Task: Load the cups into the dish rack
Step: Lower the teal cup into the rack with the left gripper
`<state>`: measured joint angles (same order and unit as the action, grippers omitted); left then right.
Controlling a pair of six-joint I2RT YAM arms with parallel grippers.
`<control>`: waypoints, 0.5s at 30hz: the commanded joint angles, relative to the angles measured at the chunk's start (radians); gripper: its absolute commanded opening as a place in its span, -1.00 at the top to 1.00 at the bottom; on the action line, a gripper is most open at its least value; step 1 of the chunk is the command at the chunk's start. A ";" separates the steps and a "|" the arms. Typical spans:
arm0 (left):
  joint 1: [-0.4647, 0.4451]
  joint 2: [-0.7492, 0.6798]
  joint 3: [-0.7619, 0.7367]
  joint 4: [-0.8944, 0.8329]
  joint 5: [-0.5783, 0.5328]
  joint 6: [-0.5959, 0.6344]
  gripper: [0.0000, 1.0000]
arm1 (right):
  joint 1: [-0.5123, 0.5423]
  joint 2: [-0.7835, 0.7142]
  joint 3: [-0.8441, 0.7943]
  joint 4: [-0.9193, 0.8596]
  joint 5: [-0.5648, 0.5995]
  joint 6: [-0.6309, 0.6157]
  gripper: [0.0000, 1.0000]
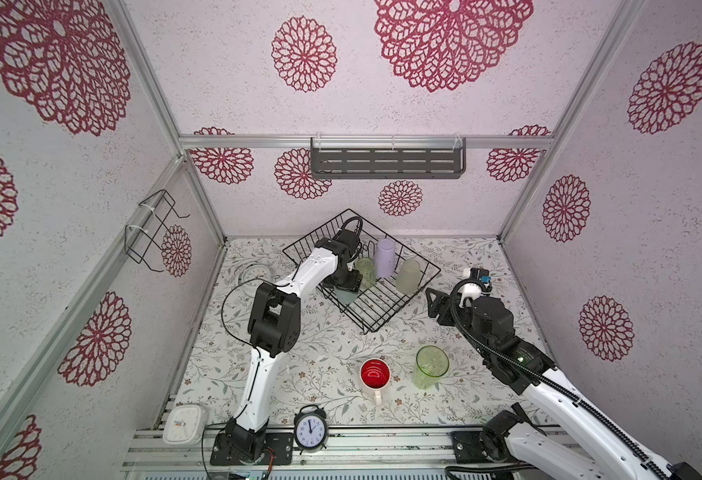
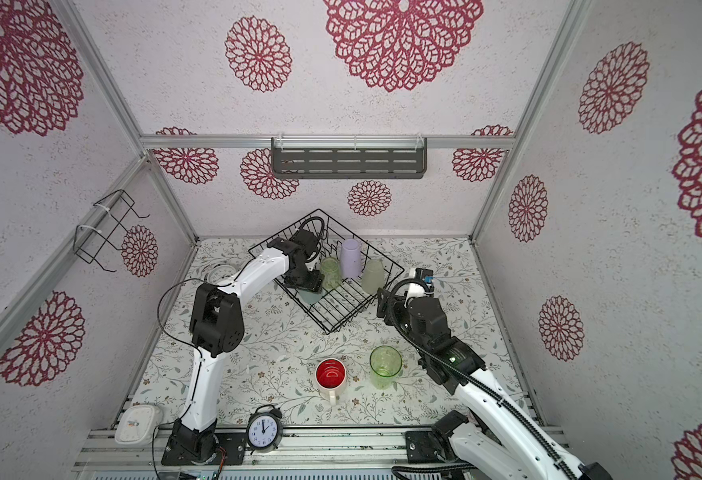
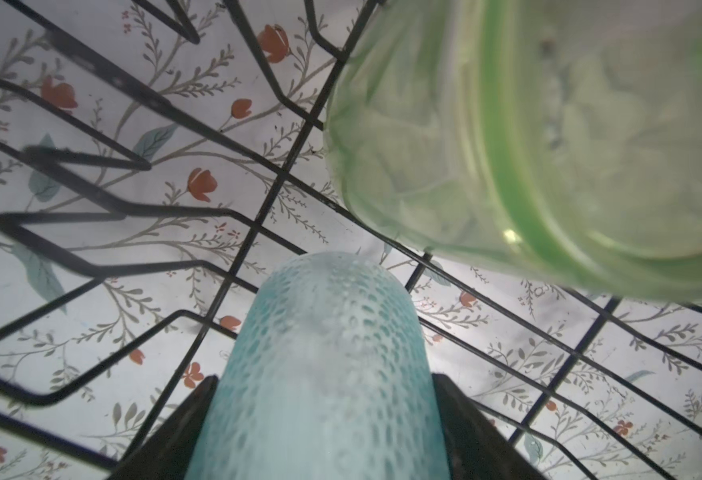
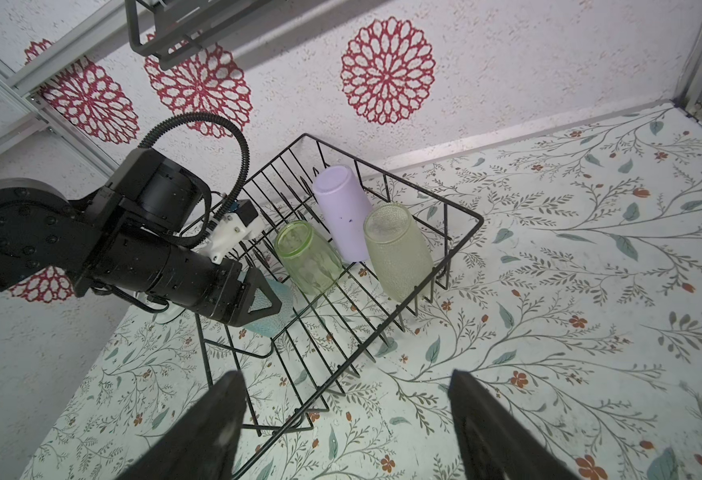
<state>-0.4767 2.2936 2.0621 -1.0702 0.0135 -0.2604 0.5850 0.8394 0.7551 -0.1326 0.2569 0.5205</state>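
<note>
The black wire dish rack point(image 1: 386, 309) point(image 4: 463, 232) stands at the back middle of the table. Three cups stand bottom-up in it: a green one point(image 1: 366, 272) point(image 3: 528, 145), a lilac one point(image 1: 384, 257) point(image 4: 343, 212) and a pale yellowish one point(image 1: 409, 276) point(image 4: 397, 249). My left gripper point(image 1: 343, 284) point(image 3: 324, 378) reaches into the rack's near-left part, shut on the light-blue cup point(image 1: 347, 298) point(image 3: 324, 332) just over the rack's wires. My right gripper point(image 1: 438, 307) point(image 4: 345, 374) hangs open and empty beside the rack's right corner. A second green cup point(image 1: 430, 365) and the white mug point(image 1: 375, 376) stand upright on the table in front.
A black alarm clock point(image 1: 310, 428) and a white clock point(image 1: 185, 424) sit at the front edge. A clear round dish point(image 1: 253, 272) lies left of the rack. A small wire holder point(image 1: 154, 230) hangs on the left wall, a grey slotted shelf point(image 1: 386, 162) on the back wall.
</note>
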 commanded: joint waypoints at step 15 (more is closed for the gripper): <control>0.006 -0.021 0.022 0.001 -0.012 -0.004 -0.70 | -0.005 0.001 0.035 0.030 -0.004 0.003 -0.60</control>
<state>-0.4767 2.2932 2.0640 -1.0679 0.0097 -0.2615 0.5850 0.8497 0.7551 -0.1322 0.2493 0.5236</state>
